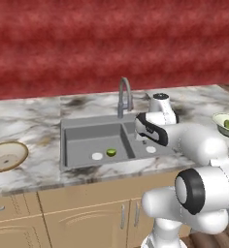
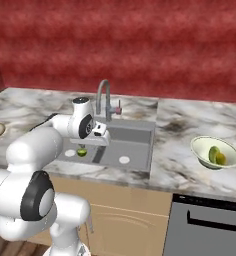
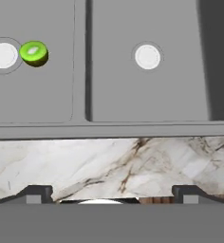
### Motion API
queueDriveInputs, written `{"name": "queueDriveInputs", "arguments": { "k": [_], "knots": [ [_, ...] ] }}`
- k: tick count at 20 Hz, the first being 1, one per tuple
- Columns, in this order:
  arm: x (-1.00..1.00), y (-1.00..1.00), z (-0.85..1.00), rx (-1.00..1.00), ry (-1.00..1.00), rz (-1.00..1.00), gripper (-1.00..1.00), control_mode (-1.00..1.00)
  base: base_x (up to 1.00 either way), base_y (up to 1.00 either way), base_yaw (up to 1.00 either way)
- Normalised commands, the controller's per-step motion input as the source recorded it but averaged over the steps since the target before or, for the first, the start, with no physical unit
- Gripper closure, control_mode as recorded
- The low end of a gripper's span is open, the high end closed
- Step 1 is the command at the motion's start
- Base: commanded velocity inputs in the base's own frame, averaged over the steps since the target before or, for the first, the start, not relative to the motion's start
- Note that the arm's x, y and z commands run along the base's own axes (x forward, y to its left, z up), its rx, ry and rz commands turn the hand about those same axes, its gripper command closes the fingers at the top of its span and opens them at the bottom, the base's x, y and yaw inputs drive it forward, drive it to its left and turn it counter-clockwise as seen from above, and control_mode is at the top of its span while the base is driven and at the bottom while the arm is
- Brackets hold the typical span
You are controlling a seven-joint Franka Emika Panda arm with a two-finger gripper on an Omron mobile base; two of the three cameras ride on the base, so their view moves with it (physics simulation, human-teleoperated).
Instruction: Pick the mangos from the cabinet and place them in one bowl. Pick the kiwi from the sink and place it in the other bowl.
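Above the sink (image 1: 82, 145), near its front edge, hung with gripper (image 3: 109, 193) fully open and empty; best centred over kiwi (image 3: 34, 53) beside left drain before descending.

Kiwi (image 1: 111, 152) in sink (image 1: 77, 140), beside drain (image 1: 97, 156)

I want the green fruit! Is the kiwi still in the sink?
Yes, in. The kiwi lies on the floor of the sink's left basin, right beside the white drain.

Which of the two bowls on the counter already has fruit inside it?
The deep cream-white bowl, on the counter right of the sink, holds two fruits. The shallow brown-rimmed bowl, left of the sink, holds none.
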Motion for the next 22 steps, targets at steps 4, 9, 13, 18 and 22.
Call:
{"name": "queueDriveInputs", "arguments": {
  "k": [4,9,13,18,22],
  "knots": [
    [0.00,0.00,0.00,0.00,0.00,0.00,-1.00,1.00,0.00,0.55,0.02],
    [0.00,0.00,0.00,0.00,0.00,0.00,-1.00,1.00,0.00,0.55,0.00],
    [0.00,0.00,0.00,0.00,0.00,0.00,-1.00,1.00,0.01,0.54,0.00],
    [0.00,0.00,0.00,0.00,0.00,0.00,-1.00,1.00,0.04,0.42,0.00],
    [0.00,0.00,0.00,0.00,0.00,0.00,-1.00,1.00,0.01,0.17,-0.01]
  ]
}}
